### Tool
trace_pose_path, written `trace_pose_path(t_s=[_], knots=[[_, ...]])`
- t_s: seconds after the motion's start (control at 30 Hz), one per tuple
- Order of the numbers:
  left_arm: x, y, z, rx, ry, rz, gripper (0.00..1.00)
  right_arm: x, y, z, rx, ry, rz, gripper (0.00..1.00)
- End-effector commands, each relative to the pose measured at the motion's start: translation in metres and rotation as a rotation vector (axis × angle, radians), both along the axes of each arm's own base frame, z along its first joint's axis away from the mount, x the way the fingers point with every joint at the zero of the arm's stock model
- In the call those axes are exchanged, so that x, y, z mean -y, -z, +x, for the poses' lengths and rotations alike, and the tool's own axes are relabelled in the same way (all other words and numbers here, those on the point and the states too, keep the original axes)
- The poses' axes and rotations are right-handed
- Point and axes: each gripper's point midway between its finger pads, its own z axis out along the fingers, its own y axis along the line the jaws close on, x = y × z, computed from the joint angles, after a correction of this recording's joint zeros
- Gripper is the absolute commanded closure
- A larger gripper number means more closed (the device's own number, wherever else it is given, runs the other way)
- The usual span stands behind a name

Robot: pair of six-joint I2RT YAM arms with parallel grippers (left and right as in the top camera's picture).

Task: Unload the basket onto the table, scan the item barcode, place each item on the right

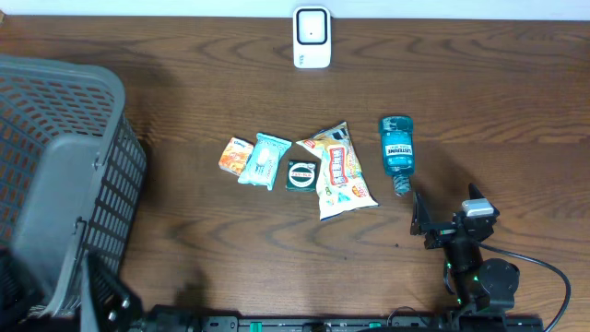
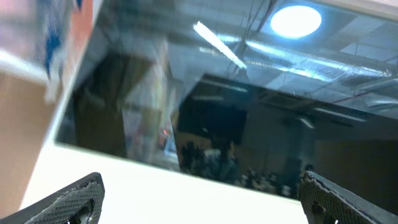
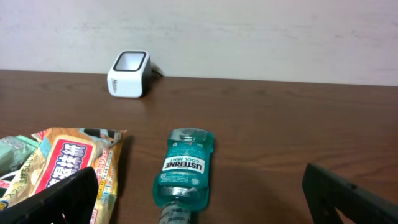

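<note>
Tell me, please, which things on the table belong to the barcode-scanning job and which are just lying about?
For the job:
- white scanner
- items probably awaiting scanning: mouthwash bottle, snack bag, dark green packet, teal packet, orange packet

Lying about:
- grey basket on the left, though it may be meant for scanned items

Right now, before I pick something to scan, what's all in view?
scanner: one, white, far edge, middle
basket: one, grey, left side
bottle: one, teal, right of the snack bag
snack bag: one, yellow, middle
dark packet: one, green-black, left of snack bag
pale packet: one, light teal, left of dark packet
box: one, orange, left end of row
table: one, brown, underneath
left gripper: one, black, open, aimed upward
right gripper: one, black, open, near bottle cap
</note>
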Motion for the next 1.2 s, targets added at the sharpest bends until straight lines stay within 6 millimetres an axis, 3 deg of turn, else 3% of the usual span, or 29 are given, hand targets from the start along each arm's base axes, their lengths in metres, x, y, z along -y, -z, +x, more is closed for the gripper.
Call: trace_pose_path(t_s=[0.0,0.13,0.27,0.3,0.5,0.6,0.87,1.03,1.17], knots=[[0.002,0.027,0.028,-0.064,0.068,-0.127,0.02,-0.002,0.0,0.0,0.001,-0.006,-0.011,0.01],[0.007,0.068,0.063,-0.188,0.076,-0.144,0.02,-0.002,0.0,0.0,0.001,-0.006,-0.012,0.01],[0.011,0.122,0.095,-0.321,0.099,-0.212,0.02,-0.002,0.0,0.0,0.001,-0.006,-0.011,0.01],[0.012,0.146,0.106,-0.372,0.109,-0.249,0.02,-0.002,0.0,0.0,0.001,-0.006,-0.012,0.01],[0.01,0.214,0.132,-0.497,0.089,-0.35,0.02,-0.002,0.0,0.0,0.002,-0.01,-0.01,0.01],[0.007,0.23,0.136,-0.528,0.062,-0.361,0.02,-0.006,0.0,-0.001,-0.006,-0.026,0.042,0.01],[0.007,0.263,0.136,-0.65,0.036,-0.35,0.02,-0.01,0.0,-0.002,-0.081,-0.009,0.493,0.01],[0.006,0.31,0.127,-0.843,-0.006,-0.33,0.02,-0.024,-0.002,-0.005,-0.118,-0.083,0.61,0.01],[0.003,0.359,0.105,-1.062,-0.057,-0.305,0.02,-0.058,-0.008,-0.018,-0.194,-0.29,0.704,0.01]])
